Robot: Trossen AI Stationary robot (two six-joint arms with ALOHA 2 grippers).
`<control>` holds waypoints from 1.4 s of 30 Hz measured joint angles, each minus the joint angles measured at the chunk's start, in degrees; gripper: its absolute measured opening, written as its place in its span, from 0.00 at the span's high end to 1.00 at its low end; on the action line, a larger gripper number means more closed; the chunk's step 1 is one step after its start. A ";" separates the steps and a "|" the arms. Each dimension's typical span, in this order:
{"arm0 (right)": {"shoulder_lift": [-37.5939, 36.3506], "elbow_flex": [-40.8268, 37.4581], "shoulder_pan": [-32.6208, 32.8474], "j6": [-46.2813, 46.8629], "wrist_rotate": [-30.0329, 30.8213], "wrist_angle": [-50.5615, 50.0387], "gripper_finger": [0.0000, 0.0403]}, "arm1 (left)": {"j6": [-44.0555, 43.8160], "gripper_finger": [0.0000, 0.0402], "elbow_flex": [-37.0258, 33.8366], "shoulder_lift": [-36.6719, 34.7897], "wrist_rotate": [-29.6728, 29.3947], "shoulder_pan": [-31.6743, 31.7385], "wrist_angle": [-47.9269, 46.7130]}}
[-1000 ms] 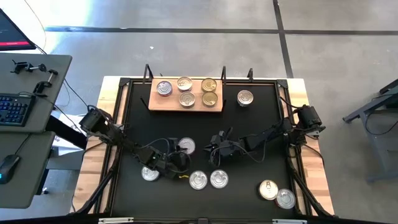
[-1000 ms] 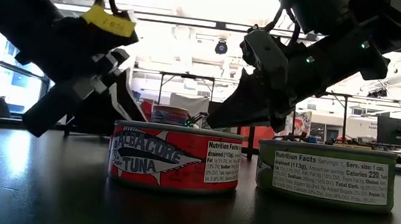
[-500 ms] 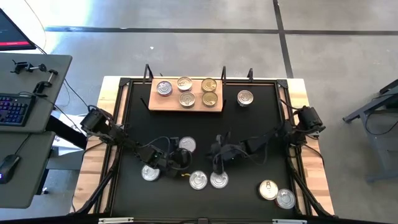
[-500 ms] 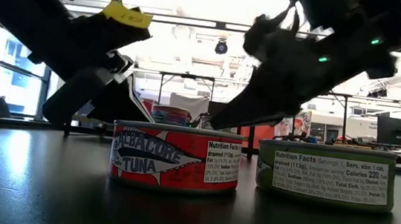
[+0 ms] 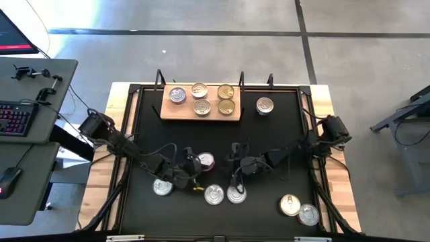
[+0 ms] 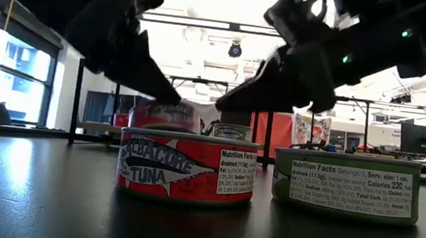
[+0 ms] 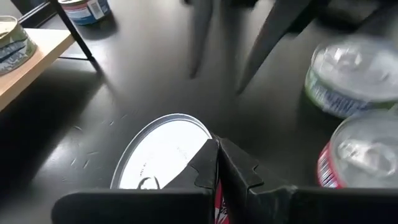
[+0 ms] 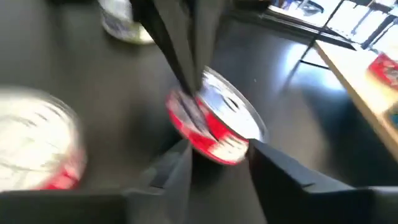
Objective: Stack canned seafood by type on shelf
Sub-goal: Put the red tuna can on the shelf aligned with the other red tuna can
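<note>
A red-sided can (image 5: 206, 161) with a silver lid (image 7: 158, 155) is tipped near the middle of the black table. My left gripper (image 5: 195, 162) is shut on it. My right gripper (image 8: 217, 163) is open. Its fingers stand just short of the can's (image 8: 214, 127) other side, coming from the table's right. The shelf (image 5: 168, 111), a light wooden board at the far side, carries several cans standing on their bases. In the low view the held can (image 6: 164, 116) shows behind a red tuna can (image 6: 186, 168). My left gripper pinches the can at its rim (image 7: 202, 146), where the lid meets the red side; the fingers (image 7: 233, 168) hide what lies between them. They come slanting down from the table's left. The can is tilted, lid and red wall both showing; whether its low edge touches the table, I cannot tell.
Loose cans stand on the table: one (image 5: 162, 187) near the left arm, two (image 5: 214, 195) (image 5: 236, 194) near the front middle, two (image 5: 289, 205) (image 5: 308, 215) at the front right, and one (image 5: 265, 105) right of the shelf. A green can (image 6: 345, 184) is close to the low camera.
My left gripper has shut on the red-sided can, rolled and risen. The can, which lay flat with only its silver lid showing from above, is now tipped so that its red side shows. My right gripper has rolled beside it.
</note>
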 joint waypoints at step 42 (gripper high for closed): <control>7.37 0.07 -5.53 -7.09 -5.34 11.07 0.65 | 22.12 0.57 0.15 -5.00 3.28 2.09 5.56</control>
